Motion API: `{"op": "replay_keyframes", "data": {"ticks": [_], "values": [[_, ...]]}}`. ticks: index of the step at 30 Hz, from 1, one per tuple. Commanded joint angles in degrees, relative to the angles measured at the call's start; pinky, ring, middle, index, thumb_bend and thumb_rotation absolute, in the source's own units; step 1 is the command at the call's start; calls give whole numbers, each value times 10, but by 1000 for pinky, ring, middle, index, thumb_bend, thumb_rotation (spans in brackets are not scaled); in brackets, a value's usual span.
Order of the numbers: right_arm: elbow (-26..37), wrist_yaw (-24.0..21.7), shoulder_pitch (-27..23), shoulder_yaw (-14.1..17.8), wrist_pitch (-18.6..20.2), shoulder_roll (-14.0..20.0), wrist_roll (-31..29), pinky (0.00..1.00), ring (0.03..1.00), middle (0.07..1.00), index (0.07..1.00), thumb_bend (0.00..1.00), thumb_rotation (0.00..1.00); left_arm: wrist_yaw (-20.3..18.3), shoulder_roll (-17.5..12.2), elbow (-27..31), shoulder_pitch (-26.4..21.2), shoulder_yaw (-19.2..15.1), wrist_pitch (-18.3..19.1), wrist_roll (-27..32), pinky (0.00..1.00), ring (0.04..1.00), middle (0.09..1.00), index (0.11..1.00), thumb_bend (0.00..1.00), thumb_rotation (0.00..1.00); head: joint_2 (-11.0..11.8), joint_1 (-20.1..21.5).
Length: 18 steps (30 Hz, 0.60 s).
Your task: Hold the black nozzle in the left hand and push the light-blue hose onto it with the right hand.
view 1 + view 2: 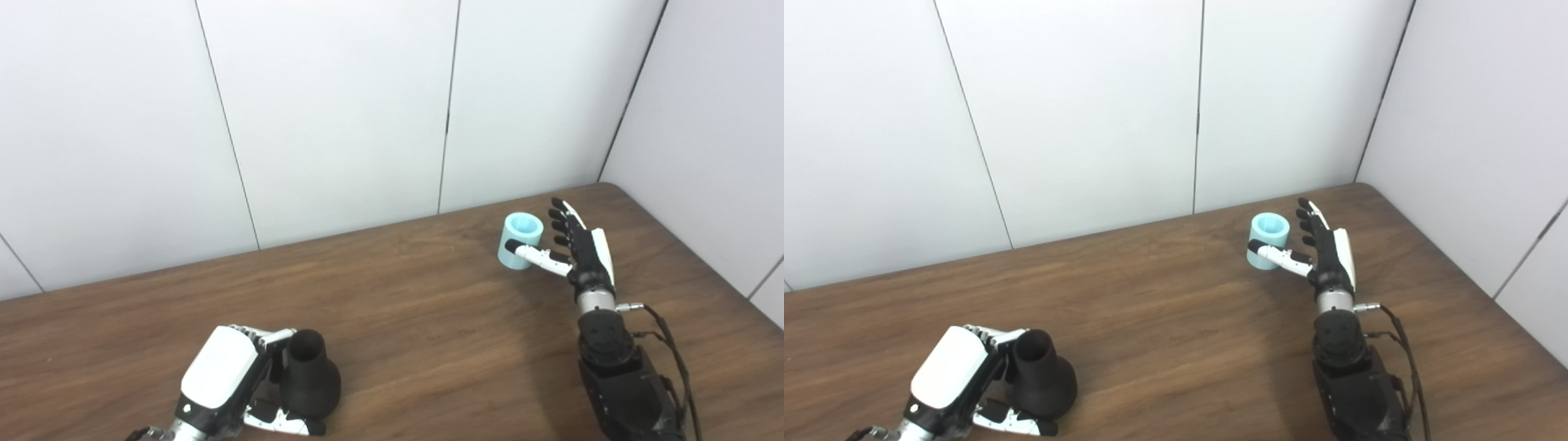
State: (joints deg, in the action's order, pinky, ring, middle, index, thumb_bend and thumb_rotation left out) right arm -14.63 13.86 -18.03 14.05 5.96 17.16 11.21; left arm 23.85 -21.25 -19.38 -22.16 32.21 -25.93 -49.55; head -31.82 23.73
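Short upright light-blue hose point(521, 241)

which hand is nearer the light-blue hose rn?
Right. The right hand is open beside the light-blue hose, thumb across its front. The left hand is far off, wrapped around the black nozzle.

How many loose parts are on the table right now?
2. The black nozzle stands near the front left, against the left robot hand. The light-blue hose stands far right, beside the open right robot hand. Nothing looks hidden.
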Motion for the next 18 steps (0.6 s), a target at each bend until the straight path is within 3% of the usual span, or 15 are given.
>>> {"op": "replay_keyframes", "data": {"ticks": [1,4,18], "values": [[15,-13,-20,3,-30,17,-20,826,870,872,901,1000,371,9,-8,-36,54,15,-10,10,90,138,209,482,519,37,-1,1],[8,-21,-17,-1,-46,18,-31,846,876,868,896,1000,371,-6,-8,-35,55,14,-10,18,86,134,201,482,519,36,-1,-2],[-20,-30,-25,-14,-60,11,-49,811,845,839,866,1000,332,11,-4,-44,54,22,-10,1,80,130,197,482,519,38,0,-13]]}}
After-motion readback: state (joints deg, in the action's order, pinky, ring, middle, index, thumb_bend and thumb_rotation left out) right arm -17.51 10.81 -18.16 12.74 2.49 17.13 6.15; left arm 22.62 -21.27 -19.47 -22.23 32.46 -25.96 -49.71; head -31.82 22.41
